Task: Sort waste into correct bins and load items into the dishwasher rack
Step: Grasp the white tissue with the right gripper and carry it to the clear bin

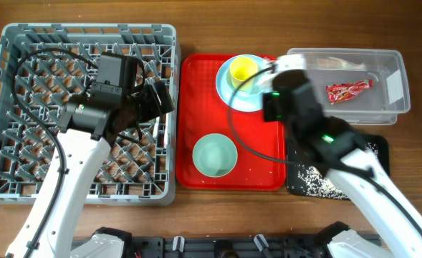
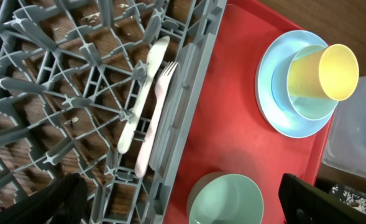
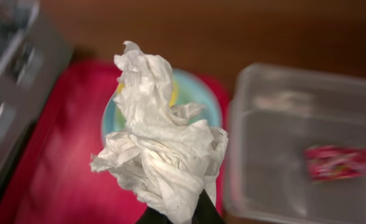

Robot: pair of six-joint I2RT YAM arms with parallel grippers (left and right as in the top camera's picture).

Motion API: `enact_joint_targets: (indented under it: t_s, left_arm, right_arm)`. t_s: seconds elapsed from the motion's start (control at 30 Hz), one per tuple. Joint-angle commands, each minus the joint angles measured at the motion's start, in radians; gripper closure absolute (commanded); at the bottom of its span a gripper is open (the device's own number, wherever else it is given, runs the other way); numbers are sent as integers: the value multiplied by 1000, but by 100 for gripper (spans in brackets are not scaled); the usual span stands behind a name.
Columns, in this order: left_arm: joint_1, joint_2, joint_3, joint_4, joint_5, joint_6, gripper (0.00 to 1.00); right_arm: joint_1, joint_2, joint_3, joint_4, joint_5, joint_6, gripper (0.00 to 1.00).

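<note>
Above the flat red serving tray (image 1: 196, 172), the right hand (image 3: 179, 216) clamps the crumpled white napkin (image 3: 161, 155), the left hand (image 1: 155, 100) gapes wide; red-and-white wrapper (image 1: 348, 91) binned, white plastic knife (image 2: 142, 93) and fork (image 2: 159, 102) racked, blue plate (image 2: 273, 115), yellow cup (image 2: 332, 71), mint-green bowl (image 1: 215, 155) remain.

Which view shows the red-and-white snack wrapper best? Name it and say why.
Overhead: the snack wrapper lies sharp and whole in the clear tub. Right wrist shows it only as a red blur; left wrist catches only a corner of the tub, no wrapper.

light: bright, even | shadows: soft | right wrist view: background blurred
</note>
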State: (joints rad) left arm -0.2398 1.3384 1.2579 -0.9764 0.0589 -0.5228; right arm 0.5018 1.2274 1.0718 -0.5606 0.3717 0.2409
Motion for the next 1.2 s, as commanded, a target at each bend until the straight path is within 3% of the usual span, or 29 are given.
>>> enact_joint_targets:
  t_s: [0.0,0.17,0.23,0.5,0.53,0.57,0.6,0.67,0.77,0.93,1.0,1.07,1.1,1.17]
  left_arm:
    - [4,-7,6,2,11,-13,0]
    - [4,-7,6,2,11,-13,0]
    - [4,-7,6,2,11,-13,0]
    - [4,-7,6,2,11,-13,0]
    - [4,-7,6,2,11,-13,0]
    - [4,-7,6,2,11,-13,0]
    - [4,-7,6,2,11,-13,0]
    - [4,-7,6,2,11,-13,0]
    - [4,-7,6,2,11,-13,0]
    - [4,-7,6,2,11,-13,0]
    - [4,-7,6,2,11,-13,0]
    - [4,-7,6,2,11,-13,0]
    - [4,-7,6,2,11,-13,0]
    - [4,-7,6,2,11,-13,0]
  right_arm:
    - [-93,-29,0,-15,222,5,96]
    - [-253,40,-45,18,211,95,95]
    - [-310,95,-73,79,164,132,86]
    - [-392,294,-84,161,1,92,78]
    - [-392,302,-84,161,-5,91,71]
    - [-392,307,-84,161,-4,92,57]
    - [-392,309,-84,160,-4,91,37]
    - [-392,307,-83,161,-3,89,19]
    - [-392,295,-76,157,-5,67,12]
    - [-391,205,-10,55,-156,45,12]
    - [-388,135,5,36,-328,3,18]
    - [-382,63,5,37,-507,-39,37]
    - [-378,36,5,36,-564,-39,58]
    - [-361,-2,4,32,-630,-27,82]
